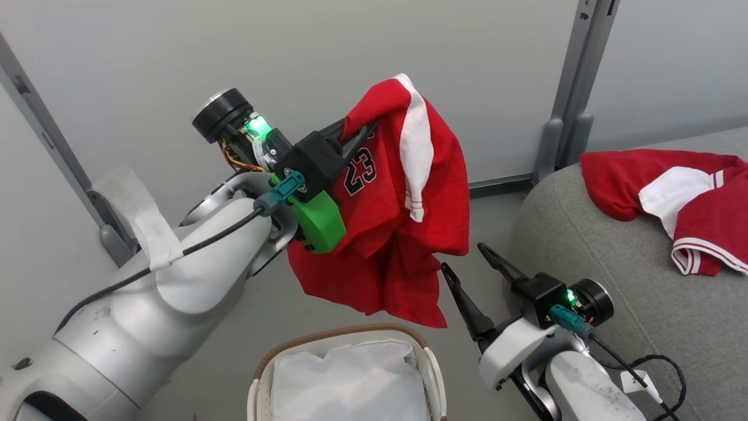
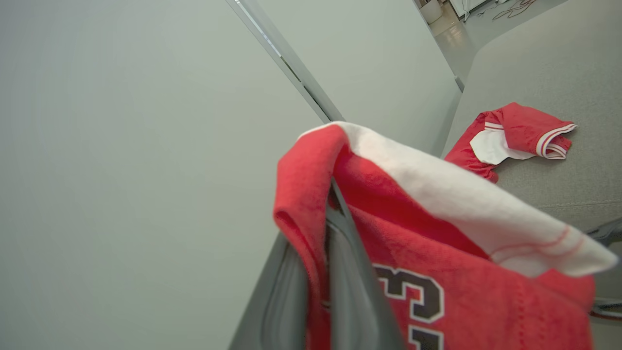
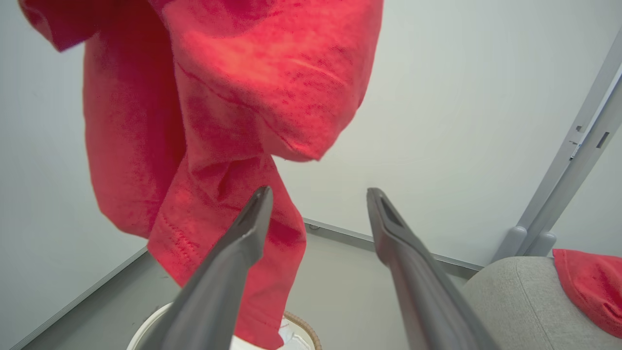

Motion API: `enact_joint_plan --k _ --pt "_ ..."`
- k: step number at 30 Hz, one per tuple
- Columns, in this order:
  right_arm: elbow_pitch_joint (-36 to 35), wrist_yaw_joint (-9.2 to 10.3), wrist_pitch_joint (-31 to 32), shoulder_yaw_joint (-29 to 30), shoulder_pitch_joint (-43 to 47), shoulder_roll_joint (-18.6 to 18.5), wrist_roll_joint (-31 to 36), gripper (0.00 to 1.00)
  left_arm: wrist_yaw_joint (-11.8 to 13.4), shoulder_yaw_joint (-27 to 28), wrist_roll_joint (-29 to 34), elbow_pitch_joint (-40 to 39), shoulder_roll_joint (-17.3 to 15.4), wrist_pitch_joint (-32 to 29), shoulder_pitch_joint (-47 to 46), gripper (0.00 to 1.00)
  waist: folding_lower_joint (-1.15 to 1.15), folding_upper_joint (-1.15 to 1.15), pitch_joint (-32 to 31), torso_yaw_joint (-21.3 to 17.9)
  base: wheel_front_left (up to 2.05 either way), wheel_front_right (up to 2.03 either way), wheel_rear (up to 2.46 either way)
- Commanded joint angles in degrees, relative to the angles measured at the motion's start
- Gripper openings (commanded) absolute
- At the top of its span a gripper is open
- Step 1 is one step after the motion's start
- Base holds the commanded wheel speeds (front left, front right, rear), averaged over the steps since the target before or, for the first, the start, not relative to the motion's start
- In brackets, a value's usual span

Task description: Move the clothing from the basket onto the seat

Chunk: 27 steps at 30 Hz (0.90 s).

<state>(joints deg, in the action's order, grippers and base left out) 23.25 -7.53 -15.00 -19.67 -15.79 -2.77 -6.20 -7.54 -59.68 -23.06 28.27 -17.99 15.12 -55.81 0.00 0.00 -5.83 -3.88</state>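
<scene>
Red jersey [image 1: 403, 234] up in the air, number 23 facing the head camera, a white panel with striped trim flopped over its top. It hangs at 12 o'clock from the basket [image 1: 345, 334], lower hem close above the brown woven rim and clear of it. The left gripper [image 1: 361, 133] is clamped tight on the jersey near its upper edge. In the left wrist view the cloth folds over the two dark fingers [image 2: 350, 272] and is pinched between them.

Down in the basket lies the rumpled white lining [image 1: 350, 380]. Over at 3 o'clock from the jersey, a second red garment [image 1: 619, 181] is lying crumpled on the seat [image 1: 584, 275], white panel and striped hem showing. The seat's rounded corner sits at 2 o'clock from the basket.

The right gripper [image 1: 462, 256] hovers low at 5 o'clock from the jersey, between basket and seat, fingers spread wide and holding nothing. Its tips are just beside the jersey's hanging hem, and in the right wrist view the red cloth dangles above and past one finger. Whether they touch, I cannot tell.

Behind it all are pale wall panels, with a grey post [image 1: 570, 88] at 1 o'clock.
</scene>
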Motion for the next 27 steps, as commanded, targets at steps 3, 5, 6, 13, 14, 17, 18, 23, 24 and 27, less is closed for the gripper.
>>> enact_joint_plan --k 3,5,6,13,14,17,18,23,24,27 --pt "-0.22 0.08 -0.28 -0.87 -2.55 -0.22 -0.63 1.00 0.12 -0.84 -0.71 -0.69 0.33 0.04 -0.68 0.00 0.00 0.00 -0.37 0.86 0.00 0.00 0.00" --pt "0.19 0.08 -0.28 -1.64 -3.72 -0.22 -1.05 1.00 0.12 -1.18 -0.95 -1.11 0.60 0.04 -0.55 0.00 0.00 0.00 -0.42 1.18 0.00 0.00 0.00" --pt "0.41 0.08 -0.28 -2.09 -4.39 -0.22 -1.27 1.00 0.12 -1.39 -1.00 -1.35 0.74 0.04 -0.43 0.00 0.00 0.00 -0.42 1.35 0.00 0.00 0.00" --pt "2.62 0.08 -0.28 -4.79 -8.68 -0.22 -3.19 1.00 0.12 -2.54 -1.45 -2.91 1.60 0.04 0.77 0.00 0.00 0.00 -0.03 2.00 0.00 0.00 0.00" --pt "3.01 0.08 -0.28 -4.79 -9.51 -0.22 -3.17 1.00 0.12 -2.70 -1.55 -3.12 1.72 0.04 0.92 0.00 0.00 0.00 0.08 2.10 0.00 0.00 0.00" --pt "3.76 0.07 -0.28 -4.18 -10.87 -0.21 -2.25 1.00 0.12 -3.02 -1.82 -3.62 2.03 0.04 1.23 0.00 0.00 0.00 0.37 2.34 0.00 0.00 0.00" --pt "4.03 0.08 -0.28 -3.91 -11.18 -0.21 -2.04 1.00 0.12 -3.14 -1.94 -3.83 2.08 0.04 1.35 0.00 0.00 0.00 0.48 2.45 0.00 0.00 0.00" --pt "4.91 0.08 -0.28 -3.58 -12.44 -0.18 -1.85 0.24 0.12 -3.56 -2.73 -4.54 2.14 0.04 1.97 0.00 0.00 0.00 0.86 2.85 0.00 0.00 0.00" --pt "4.92 0.08 -0.28 -3.69 -12.56 -0.19 -1.90 0.07 0.12 -3.50 -3.01 -4.43 2.07 0.04 2.34 0.00 0.00 0.00 0.93 2.88 0.00 0.00 0.00" --pt "4.57 0.08 -0.28 -3.61 -12.86 -0.20 -1.90 0.00 0.12 -3.04 -3.62 -4.09 1.84 0.04 3.15 0.00 0.00 0.00 1.09 2.86 0.00 0.00 0.00"
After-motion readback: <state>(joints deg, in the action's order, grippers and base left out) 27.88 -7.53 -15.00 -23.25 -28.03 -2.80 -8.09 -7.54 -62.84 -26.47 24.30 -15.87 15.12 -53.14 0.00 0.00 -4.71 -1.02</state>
